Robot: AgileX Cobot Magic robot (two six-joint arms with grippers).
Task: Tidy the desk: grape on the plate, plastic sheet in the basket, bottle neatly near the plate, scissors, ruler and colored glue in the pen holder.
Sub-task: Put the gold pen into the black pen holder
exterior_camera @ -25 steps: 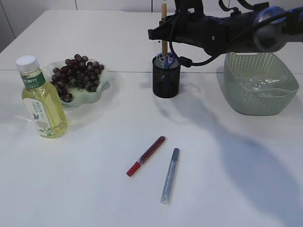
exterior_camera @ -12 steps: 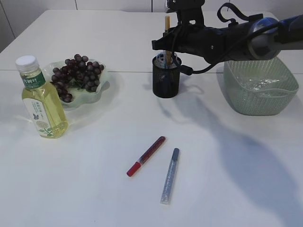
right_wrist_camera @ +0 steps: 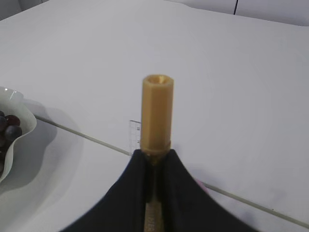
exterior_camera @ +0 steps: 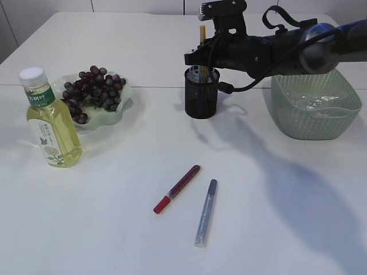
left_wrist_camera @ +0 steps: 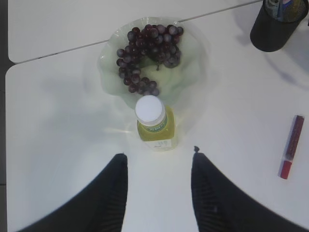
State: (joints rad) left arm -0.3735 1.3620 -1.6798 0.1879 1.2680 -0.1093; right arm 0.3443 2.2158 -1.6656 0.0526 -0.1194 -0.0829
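My right gripper (exterior_camera: 202, 54) is shut on a gold glue pen (right_wrist_camera: 157, 111) and holds it upright, its lower end inside the black mesh pen holder (exterior_camera: 201, 94). A clear ruler (right_wrist_camera: 133, 135) stands in the holder just behind the pen. I cannot pick out the scissors. A red glue pen (exterior_camera: 176, 188) and a silver glue pen (exterior_camera: 206, 212) lie on the table in front. The grapes (exterior_camera: 92, 90) rest on the pale green plate (exterior_camera: 123, 103), with the bottle (exterior_camera: 48, 120) upright beside it. My left gripper (left_wrist_camera: 159, 157) hovers open above the bottle (left_wrist_camera: 153, 123), holding nothing.
The green basket (exterior_camera: 314, 100) stands at the right with the clear plastic sheet (exterior_camera: 312, 102) inside. My right arm stretches over the basket's left rim toward the holder. A seam between table tops runs behind the plate and holder.
The right gripper has come down with the gold glue pen, so more of the pen now sits inside the holder. The left gripper has not moved.
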